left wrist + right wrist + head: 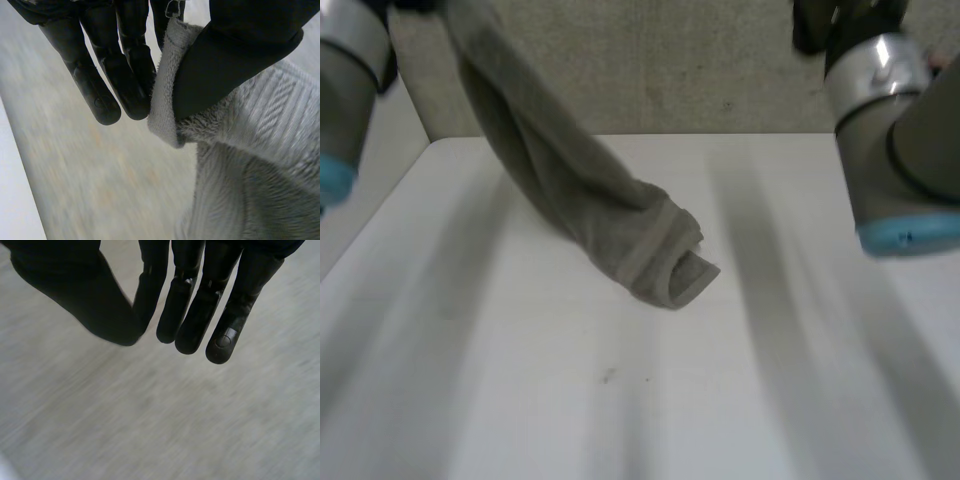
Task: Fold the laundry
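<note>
While cloth (590,200) hangs, table (740,400) lies white.

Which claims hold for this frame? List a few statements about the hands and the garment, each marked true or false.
1. The left hand pinches the grey garment between thumb and fingers. True.
2. The right hand grips a corner of the cloth. False: its fingers are straight and hold nothing.
3. The garment's lower end reaches the white table. True.
4. The garment lies flat and neatly folded. False: it hangs in a long drape from the left arm's side down to the table.
</note>
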`<state>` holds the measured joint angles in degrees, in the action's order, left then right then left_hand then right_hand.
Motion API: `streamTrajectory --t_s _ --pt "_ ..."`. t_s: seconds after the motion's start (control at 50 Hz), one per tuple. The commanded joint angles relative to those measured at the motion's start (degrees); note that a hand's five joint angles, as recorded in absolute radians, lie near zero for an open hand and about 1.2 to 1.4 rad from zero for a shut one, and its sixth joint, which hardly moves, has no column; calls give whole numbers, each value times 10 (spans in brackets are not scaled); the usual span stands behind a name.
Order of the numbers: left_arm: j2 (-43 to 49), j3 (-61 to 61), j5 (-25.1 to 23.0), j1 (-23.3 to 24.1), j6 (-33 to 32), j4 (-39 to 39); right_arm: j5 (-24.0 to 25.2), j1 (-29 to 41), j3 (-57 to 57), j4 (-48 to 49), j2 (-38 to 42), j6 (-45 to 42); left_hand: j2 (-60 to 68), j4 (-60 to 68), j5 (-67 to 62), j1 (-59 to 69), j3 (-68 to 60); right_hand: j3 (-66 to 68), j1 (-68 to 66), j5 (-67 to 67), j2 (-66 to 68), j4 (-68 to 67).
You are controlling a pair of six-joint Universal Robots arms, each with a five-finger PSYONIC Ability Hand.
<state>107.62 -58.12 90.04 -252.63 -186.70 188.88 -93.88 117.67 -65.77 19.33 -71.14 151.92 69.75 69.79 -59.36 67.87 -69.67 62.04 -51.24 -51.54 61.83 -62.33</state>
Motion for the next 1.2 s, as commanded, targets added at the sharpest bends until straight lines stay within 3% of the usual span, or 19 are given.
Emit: streamTrajectory --t_s 0.02,0.06,0.18,0.38,0.44,0.58,0.76,0.88,0.9,0.92,0.94,0.96,1.0,1.02,1.04,1.08,1.1,1.14,1.2 --pt "-50 -195 -17 0 -7 6 9 1 -85 -68 14 7 103 102 -106 121 -103 -336 228 331 -334 339" --pt "-65 -222 -27 0 -7 7 12 0 -103 -77 41 30 103 102 -106 121 -103 -400 292 395 -398 403" --pt "-155 -305 -60 -4 -9 8 33 -4 -104 -109 65 76 103 102 -106 121 -103 -414 306 409 -411 416" --pt "-314 -334 -65 1 -9 -4 246 -5 -36 -177 97 164 103 102 -106 121 -103 -414 306 409 -411 416" --pt "-355 -344 -72 3 -9 -12 287 2 -6 -177 112 190 103 102 -106 121 -103 -412 304 407 -410 415" --pt "-405 -360 -100 4 -9 -43 331 22 60 -177 176 204 103 102 -106 121 -103 -402 294 397 -400 405" --pt "-438 -360 -101 6 -9 -79 283 90 172 -174 298 209 103 102 -106 121 -103 -403 296 398 -401 406" --pt "-447 -359 -101 7 -8 -79 257 111 196 -170 334 241 103 102 -106 121 -103 -353 245 348 -351 356" --pt "-447 -359 -101 7 -8 -79 248 114 199 -166 341 246 103 102 -106 121 -103 -250 142 245 -248 253" --pt "-446 -359 -101 6 -8 -79 238 116 201 -161 343 245 103 102 -106 121 -103 -46 -62 41 -43 48" --pt "-444 -359 -101 6 -8 -77 237 116 201 -161 343 245 103 102 -106 121 -103 -44 -64 39 -41 46" --pt "-444 -359 -101 6 -8 -77 221 116 202 -153 341 247 103 102 -106 121 -103 177 -285 -182 179 -175" --pt "-437 -359 -100 2 -8 -75 193 115 205 -141 335 245 103 102 -106 121 -103 180 -288 -185 182 -177" --pt "-437 -359 -100 2 -8 -75 153 113 207 -132 322 241 103 102 -106 121 -103 180 -288 -185 182 -177" --pt "-435 -359 -101 -3 -8 -72 152 113 207 -132 322 241 103 102 -106 121 -103 180 -288 -185 182 -177" --pt "-428 -360 -101 -5 -9 -70 72 88 195 -122 264 215 103 102 -106 121 -103 180 -288 -185 182 -177" --pt "-415 -359 -101 -10 -10 -67 71 88 195 -122 264 215 103 102 -106 121 -103 180 -288 -185 182 -177" --pt "-403 -360 -101 -18 -9 -63 24 36 155 -123 189 165 103 102 -106 121 -103 180 -288 -185 182 -177" --pt "-381 -364 -101 -36 -9 -55 24 21 128 -123 146 135 103 102 -106 121 -103 180 -288 -185 182 -177"
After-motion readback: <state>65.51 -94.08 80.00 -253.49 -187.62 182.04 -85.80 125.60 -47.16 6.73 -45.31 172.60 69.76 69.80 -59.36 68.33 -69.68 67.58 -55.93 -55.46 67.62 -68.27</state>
